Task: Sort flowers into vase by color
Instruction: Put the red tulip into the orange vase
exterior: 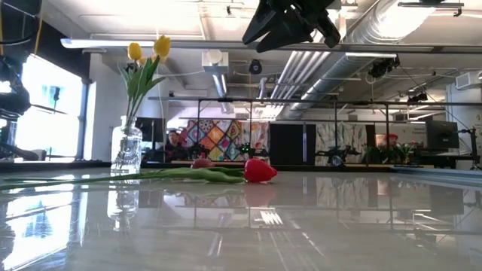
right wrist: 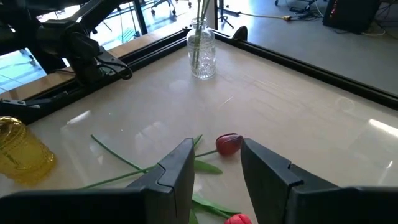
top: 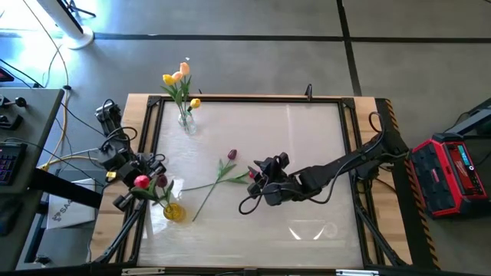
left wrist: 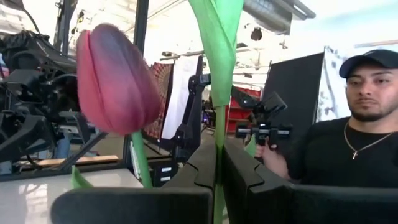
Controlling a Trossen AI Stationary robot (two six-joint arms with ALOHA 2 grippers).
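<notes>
While the left gripper (top: 146,182), clamped on a red tulip's stem (left wrist: 217,149), sits over the amber vase (top: 174,211) by the table's left edge, the right gripper (top: 258,176) hovers mid-table, fingers apart, above two lying tulips (top: 222,175).

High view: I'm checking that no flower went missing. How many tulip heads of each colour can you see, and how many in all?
Yellow or peach tulips, all in the clear vase: 4
Red tulips: 2
Maroon tulips: 2
Total: 8 tulips
</notes>
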